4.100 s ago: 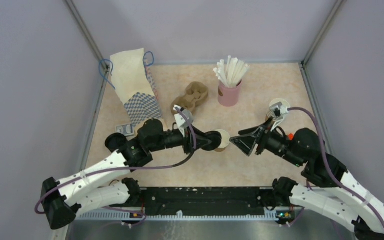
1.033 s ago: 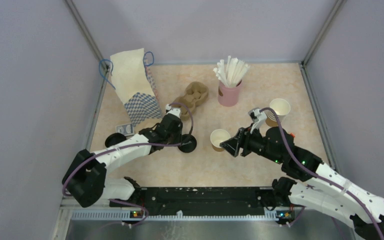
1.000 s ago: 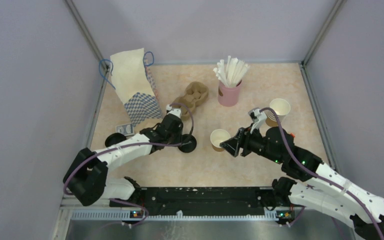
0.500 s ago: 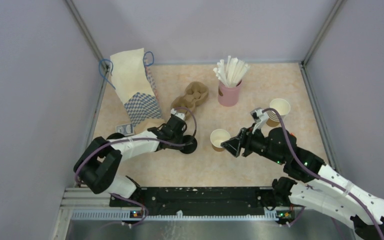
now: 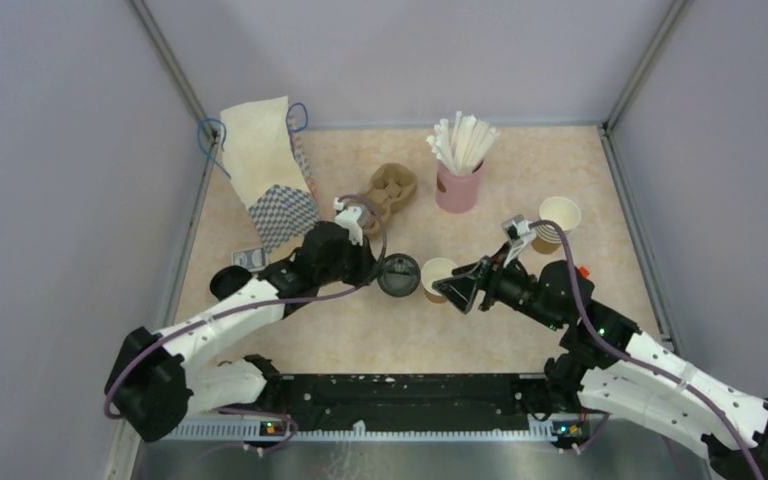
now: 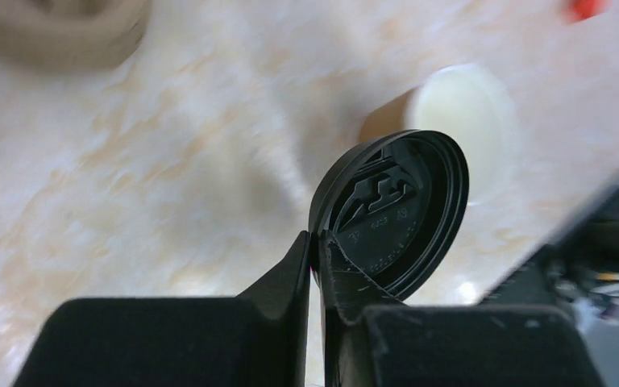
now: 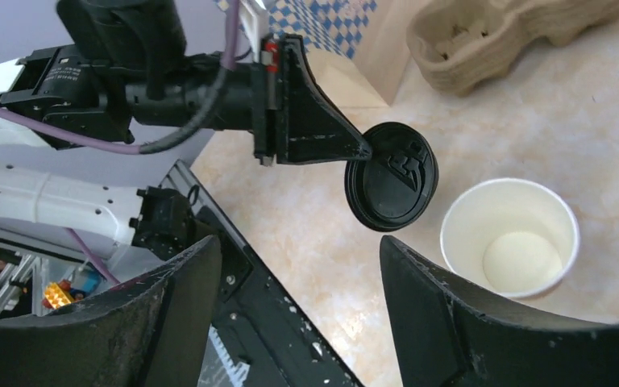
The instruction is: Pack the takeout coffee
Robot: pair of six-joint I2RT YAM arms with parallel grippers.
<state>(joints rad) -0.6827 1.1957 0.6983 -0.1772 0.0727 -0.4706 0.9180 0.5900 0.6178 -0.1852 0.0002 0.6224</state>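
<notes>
Overhead view of a pale marbled desk (image 5: 520, 180) with two robot arms reaching in from the near edge. The left arm (image 5: 230, 315) had its jaws pinched shut on the rim of the round black lid (image 5: 398, 274). The lid was tipped up on edge, just beside the left side of the coffee cup (image 5: 438, 272). A second earlier the lid had lain flat on the desk further left, with the left jaws around it and not yet closed. It had since been carried towards the cup.

The brown paper cup stood upright and uncovered near the middle of the desk, its white inside showing. It was in the same spot as a second before.

The right arm (image 5: 650, 365) pointed at the cup from the right, its jaws spread wide and holding nothing. They had edged closer to the cup than half a second earlier. Whether they touched it could not be told.

The paper bag (image 5: 265, 170), cardboard cup carrier (image 5: 385, 192), pink cup of straws (image 5: 458, 185) and stack of cups (image 5: 558, 215) at the back of the desk had not moved.
</notes>
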